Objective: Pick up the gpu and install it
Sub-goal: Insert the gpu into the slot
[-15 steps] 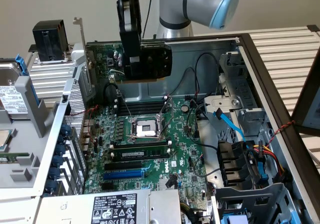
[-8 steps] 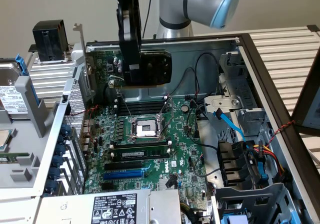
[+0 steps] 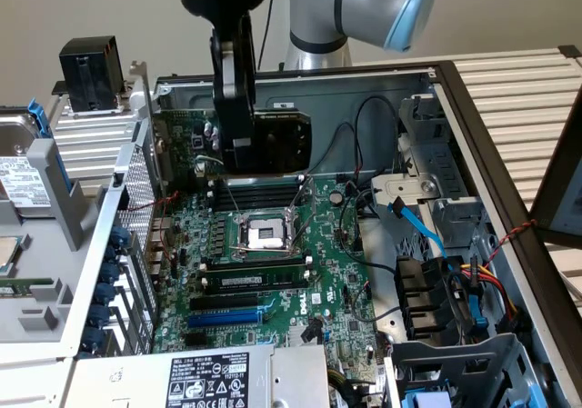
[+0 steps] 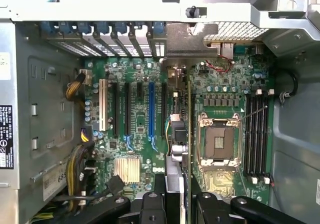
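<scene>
The gpu [image 3: 284,141], a flat card with a black cooler shroud, hangs upright above the far part of the green motherboard [image 3: 273,272] inside the open computer case. My gripper [image 3: 238,149] reaches down from above and is shut on the gpu's top edge. In the wrist view the gpu [image 4: 179,134] runs edge-on between my fingers [image 4: 150,206], with its silver bracket [image 4: 187,42] up against the case's rear slot openings. The card sits between the blue expansion slot [image 4: 151,109] and the CPU socket [image 4: 220,141].
The case's rear wall with its slot covers [image 3: 127,244] stands on the exterior view's left. A power supply [image 3: 227,381] lies at the near edge. Coloured cables [image 3: 455,281] and drive bays fill the exterior view's right. A hard drive [image 3: 18,167] rests outside the case.
</scene>
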Tool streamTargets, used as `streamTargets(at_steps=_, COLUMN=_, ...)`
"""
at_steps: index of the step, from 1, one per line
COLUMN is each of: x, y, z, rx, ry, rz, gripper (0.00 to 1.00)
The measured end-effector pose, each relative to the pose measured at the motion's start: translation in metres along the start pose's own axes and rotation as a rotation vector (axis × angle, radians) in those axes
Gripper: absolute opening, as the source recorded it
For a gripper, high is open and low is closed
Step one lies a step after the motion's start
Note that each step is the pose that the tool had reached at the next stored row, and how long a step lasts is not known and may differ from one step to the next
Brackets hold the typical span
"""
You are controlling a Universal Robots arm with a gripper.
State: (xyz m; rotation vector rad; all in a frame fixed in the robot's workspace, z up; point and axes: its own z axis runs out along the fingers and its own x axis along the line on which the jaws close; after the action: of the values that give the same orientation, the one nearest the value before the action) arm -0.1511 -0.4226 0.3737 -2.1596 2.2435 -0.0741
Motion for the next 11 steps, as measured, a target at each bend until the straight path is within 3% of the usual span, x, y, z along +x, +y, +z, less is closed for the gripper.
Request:
streamTargets(at_steps=3, x=0.000, y=0.0027, z=0.0046, rx=0.0049, ry=0.0001, rz=0.006, gripper=0.28)
streamTargets(at_steps=5, x=0.000, y=0.0030, z=0.0065, rx=0.0115, ry=0.0006, rz=0.016, gripper=0.28)
streamTargets(at_steps=8, x=0.000, y=0.0042, z=0.0082, rx=0.0242, ry=0.0064, rz=0.024, gripper=0.28)
streamTargets(at_steps=11, x=0.000, y=0.0094, z=0.0130, rx=0.0284, ry=0.0071, rz=0.027, gripper=0.28)
